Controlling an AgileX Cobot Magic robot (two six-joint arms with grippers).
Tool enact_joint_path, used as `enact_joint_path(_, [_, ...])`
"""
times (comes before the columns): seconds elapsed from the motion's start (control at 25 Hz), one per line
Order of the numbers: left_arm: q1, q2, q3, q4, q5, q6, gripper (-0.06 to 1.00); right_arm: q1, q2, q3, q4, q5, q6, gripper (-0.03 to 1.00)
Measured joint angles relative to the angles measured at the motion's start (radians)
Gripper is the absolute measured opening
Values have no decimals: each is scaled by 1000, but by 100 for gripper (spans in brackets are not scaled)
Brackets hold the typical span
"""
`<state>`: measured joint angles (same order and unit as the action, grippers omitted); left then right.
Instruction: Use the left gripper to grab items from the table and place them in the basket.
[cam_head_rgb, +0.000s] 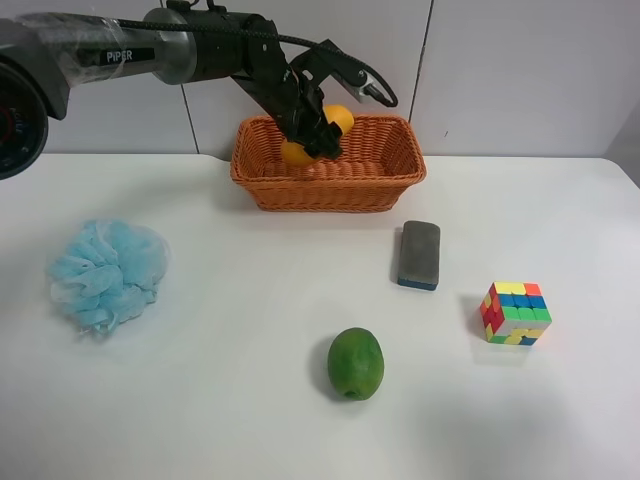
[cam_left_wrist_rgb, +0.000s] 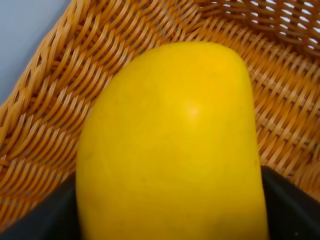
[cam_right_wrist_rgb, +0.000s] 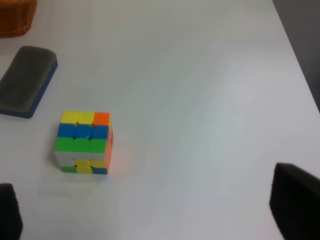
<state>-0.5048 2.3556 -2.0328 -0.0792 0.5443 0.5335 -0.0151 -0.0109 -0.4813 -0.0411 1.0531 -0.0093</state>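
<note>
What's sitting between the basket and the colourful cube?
The grey eraser lies there, between the basket and the cube. The exterior high view shows it best.

Basket (cam_head_rgb: 328, 185) of rough woven wicker; mango (cam_left_wrist_rgb: 170, 145) smooth, faintly glossy; pouf (cam_head_rgb: 105, 272) of airy mesh; table (cam_head_rgb: 220, 400) smooth, matt.

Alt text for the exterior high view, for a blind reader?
The left gripper holds a yellow mango in the opening of a wicker basket at the back of a white table. On the table lie a blue bath pouf, a green fruit, a grey eraser and a puzzle cube.
</note>
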Motion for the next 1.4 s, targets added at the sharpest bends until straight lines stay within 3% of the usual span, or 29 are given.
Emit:
enact_joint_path(0.12, [0,0,-1,-20,-6,-1,92,0,0,0,0,0,0,99])
enact_joint_path(0.24, [0,0,-1,-32,-9,-1,98,0,0,0,0,0,0,99])
enact_joint_path(0.44, [0,-3,-1,-34,6,-1,99,0,0,0,0,0,0,99])
enact_joint_path(0.72, [9,-90,-1,-13,202,-62,99,0,0,0,0,0,0,99])
enact_joint_path(0.88, [32,-206,-1,68,412,-163,99,0,0,0,0,0,0,99])
enact_joint_path(1.04, [47,-353,-1,235,626,-254,99,0,0,0,0,0,0,99])
enact_joint_path(1.12, [58,-437,7,295,651,-291,96,0,0,0,0,0,0,99])
enact_joint_path(1.4, [120,-816,208,361,659,-336,90,0,0,0,0,0,0,99])
